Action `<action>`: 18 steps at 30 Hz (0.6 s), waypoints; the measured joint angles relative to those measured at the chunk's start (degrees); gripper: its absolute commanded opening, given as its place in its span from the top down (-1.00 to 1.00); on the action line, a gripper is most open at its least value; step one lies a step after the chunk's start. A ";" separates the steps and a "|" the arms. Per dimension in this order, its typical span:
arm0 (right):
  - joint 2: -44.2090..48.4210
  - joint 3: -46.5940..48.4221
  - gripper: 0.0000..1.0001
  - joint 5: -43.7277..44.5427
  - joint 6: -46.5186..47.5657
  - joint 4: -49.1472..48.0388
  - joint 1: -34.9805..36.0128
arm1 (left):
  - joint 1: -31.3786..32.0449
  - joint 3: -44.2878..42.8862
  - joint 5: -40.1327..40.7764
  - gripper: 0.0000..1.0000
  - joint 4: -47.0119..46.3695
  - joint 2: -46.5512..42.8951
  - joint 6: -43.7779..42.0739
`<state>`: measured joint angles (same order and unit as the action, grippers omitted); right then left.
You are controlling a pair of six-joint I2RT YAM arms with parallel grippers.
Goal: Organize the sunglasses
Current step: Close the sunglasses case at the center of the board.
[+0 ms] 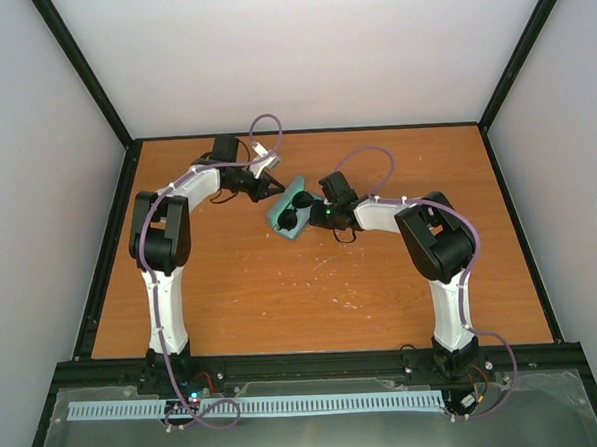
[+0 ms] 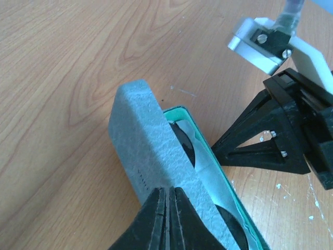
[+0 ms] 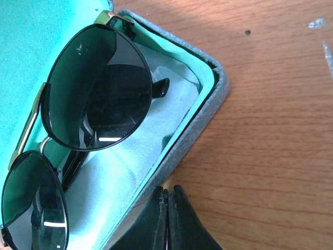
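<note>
Sunglasses (image 3: 93,99): one black pair with dark lenses, folded, lying lenses up on a pale cloth (image 3: 119,172) inside the open blue-grey case (image 3: 208,120). The case sits on the table (image 1: 283,304), about midway between the left and right edges and nearer the far edge.

Right end effector (image 3: 166,208): fingers closed together, holding nothing, tips at the case rim just beside the lenses.

Left end effector (image 2: 166,203): fingers closed, tips close to the outside of the raised lid (image 2: 140,135), with the sunglasses on the lid's other side.
</note>
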<state>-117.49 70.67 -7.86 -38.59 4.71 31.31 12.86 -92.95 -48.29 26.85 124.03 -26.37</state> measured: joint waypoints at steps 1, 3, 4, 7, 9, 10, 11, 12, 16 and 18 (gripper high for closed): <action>-0.04 0.00 0.94 -0.13 0.00 -0.09 -0.07 | 0.28 -0.24 -0.02 0.87 0.02 0.00 0.17; -0.11 0.00 0.94 -0.37 0.00 -0.31 -0.15 | 0.61 -0.59 -0.09 0.87 -0.11 0.00 0.46; -0.17 0.00 0.95 -0.39 0.00 -0.46 -0.17 | 0.72 -0.72 -0.17 0.86 -0.20 0.00 0.57; -0.37 0.00 0.94 -0.42 -0.02 -1.11 -0.24 | 1.07 -1.01 -0.35 0.87 -0.26 0.00 0.98; -0.46 -0.02 0.94 -0.46 -0.04 -1.49 -0.31 | 1.36 -1.18 -0.39 0.87 -0.28 0.00 1.25; -0.52 -0.04 0.95 -0.57 -0.07 -1.68 -0.37 | 1.51 -1.20 -0.39 0.86 -0.33 0.02 1.38; -0.55 -0.07 0.94 -0.63 -0.07 -1.86 -0.39 | 1.68 -1.20 -0.42 0.87 -0.31 0.02 1.46; -0.63 -0.07 0.94 -0.74 -0.09 -2.01 -0.48 | 1.84 -1.20 -0.46 0.87 -0.33 0.02 1.57; -0.74 -0.11 0.94 -0.79 -0.13 -2.56 -0.52 | 2.54 -1.20 -0.90 0.87 -0.61 0.22 2.10; -0.81 -0.11 0.94 -0.79 -0.22 -2.78 -0.55 | 2.89 -1.20 -1.01 0.87 -0.76 0.31 2.34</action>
<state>-118.30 70.57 -8.64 -38.81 1.93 30.76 15.75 -94.15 -49.30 26.09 124.33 -24.03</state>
